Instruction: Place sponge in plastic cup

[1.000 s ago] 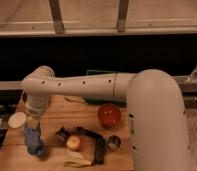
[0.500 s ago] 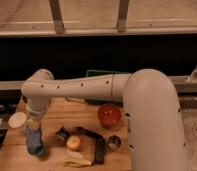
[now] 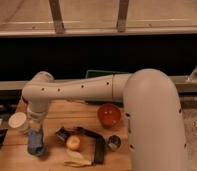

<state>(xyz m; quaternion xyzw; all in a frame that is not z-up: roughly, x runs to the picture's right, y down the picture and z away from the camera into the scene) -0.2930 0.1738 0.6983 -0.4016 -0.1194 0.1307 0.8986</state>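
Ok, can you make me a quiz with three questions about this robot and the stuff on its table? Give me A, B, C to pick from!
1. Where is the gripper?
A. over the orange bowl
B. at the table's left side, right above the light-blue plastic cup
C. up by the window

2. What colour is the bowl?
A. orange-red
B. green
C. purple

3. How is the white cup standing?
A. tipped on its side
B. upside down
C. upright

Answers:
1 B: the arm reaches down to the plastic cup near the wooden table's left edge.
2 A: the bowl glows orange-red in the middle.
3 C: its round open top faces up.
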